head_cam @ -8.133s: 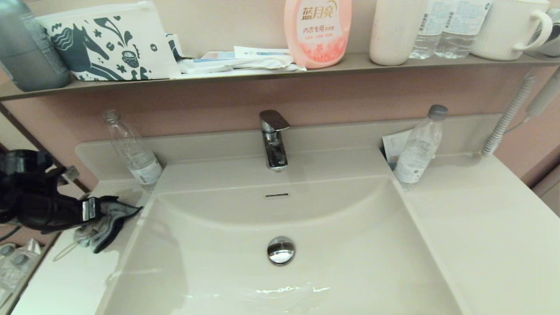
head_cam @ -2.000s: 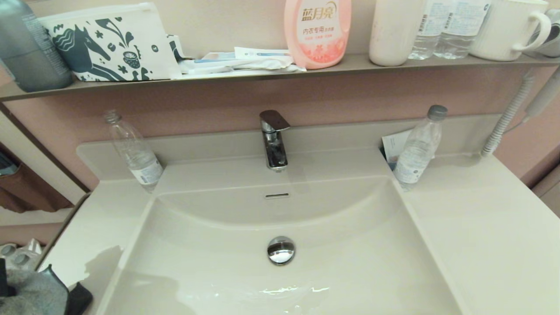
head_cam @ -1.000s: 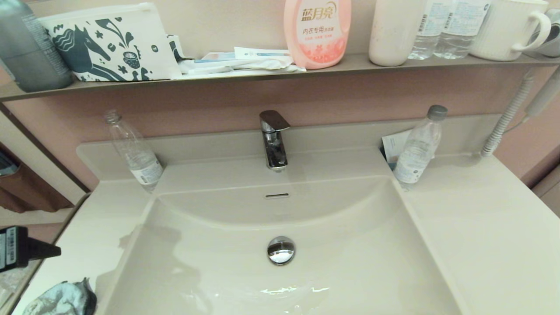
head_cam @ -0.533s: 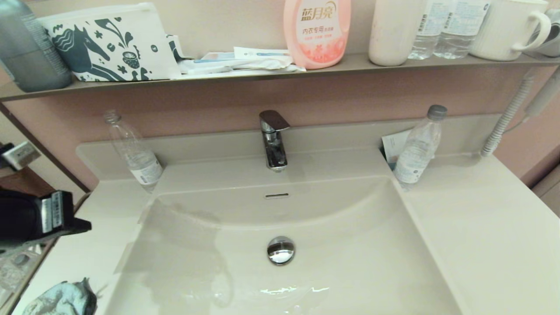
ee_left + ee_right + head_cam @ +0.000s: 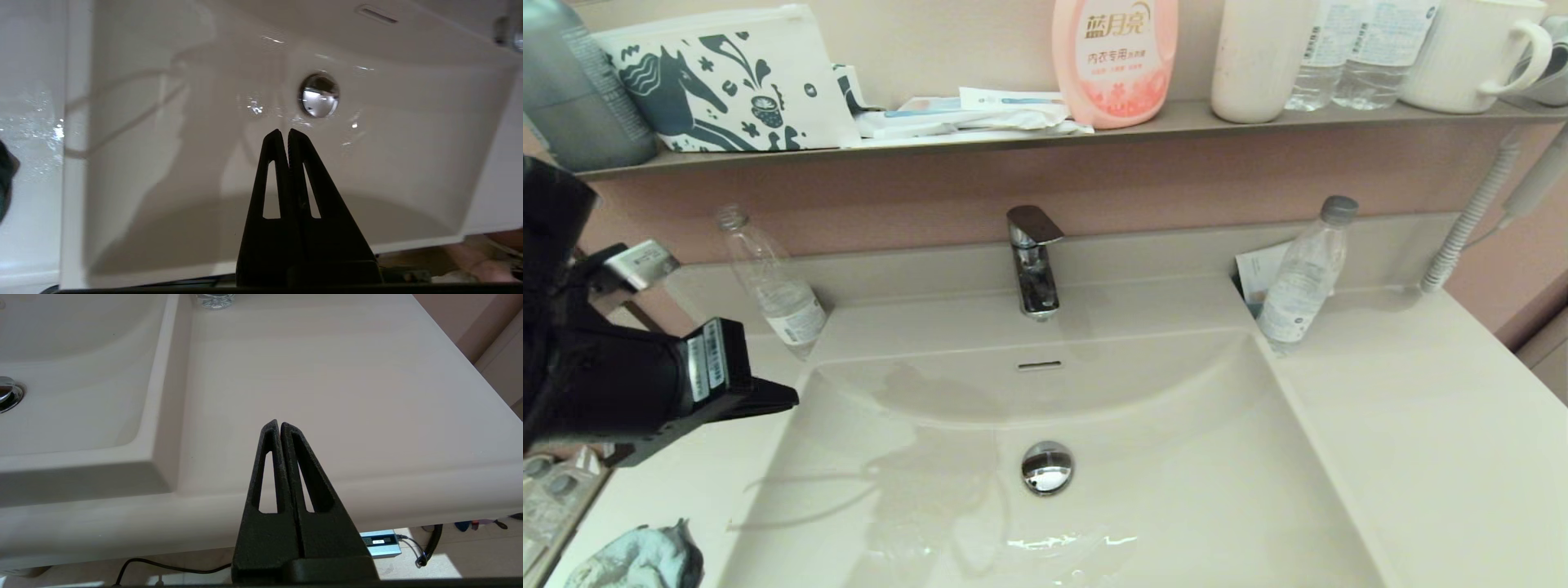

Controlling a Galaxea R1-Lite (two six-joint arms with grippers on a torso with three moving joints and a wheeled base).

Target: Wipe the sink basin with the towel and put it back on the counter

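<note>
The towel (image 5: 637, 559) lies crumpled on the counter (image 5: 678, 498) at its front left corner, with nothing gripping it. My left gripper (image 5: 786, 400) hangs above the left rim of the sink basin (image 5: 1176, 457), shut and empty. In the left wrist view its joined tips (image 5: 284, 132) point toward the chrome drain plug (image 5: 319, 94), and a dark edge of the towel (image 5: 5, 179) shows at the side. My right gripper (image 5: 278, 424) is parked shut over the front edge of the counter (image 5: 327, 375), right of the basin; it is out of the head view.
A chrome faucet (image 5: 1033, 261) stands behind the basin, above the overflow slot (image 5: 1039, 365). Clear bottles stand at the back left (image 5: 772, 282) and back right (image 5: 1303, 273). The shelf (image 5: 1013, 139) above carries a horse-print pouch (image 5: 727, 82), a pink bottle (image 5: 1115, 57) and cups.
The left gripper let go of the towel at the counter's front left, then rose and swung right over the basin's left rim. The towel has stayed put for the last second.
</note>
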